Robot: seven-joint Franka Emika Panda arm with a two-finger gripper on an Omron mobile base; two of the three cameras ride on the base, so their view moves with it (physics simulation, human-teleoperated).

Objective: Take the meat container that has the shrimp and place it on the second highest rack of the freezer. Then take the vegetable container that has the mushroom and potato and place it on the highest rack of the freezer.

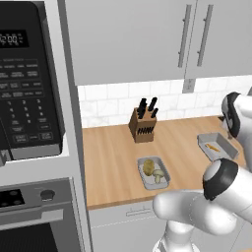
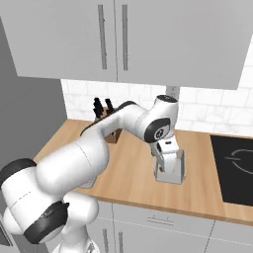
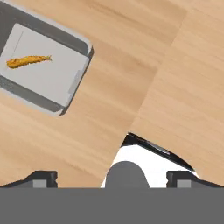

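Wooden counter (image 1: 113,162): light brown, it fills the middle of the left base view and carries both trays and a knife block.
Meat container (image 1: 214,146): grey shallow tray with one orange shrimp (image 1: 212,146) inside; it lies on the counter at the right edge of the left base view and in the upper left of the hand view (image 3: 43,65). In the right base view it sits in the centre of the frame, just under the arm's hand (image 2: 178,170).
Vegetable container (image 1: 154,173): grey tray with a yellow-brown potato (image 1: 148,166) and a pale mushroom (image 1: 158,174); it lies near the front edge of the counter, lower centre of the left base view, well apart from the meat container.
Gripper (image 3: 111,179): two dark finger tips rise at the bottom of the hand view, far apart from each other, so it is released and grasps nothing. It hangs over the counter, and the meat container is off to its upper left in that view.
Knife block (image 1: 142,124): brown wood with black handles, at the back of the counter near the white tiled wall (image 1: 108,103).
Microwave (image 1: 29,78): black front with a keypad, at the left of the left base view.
Cooktop (image 2: 234,168): black, at the right edge of the right base view.
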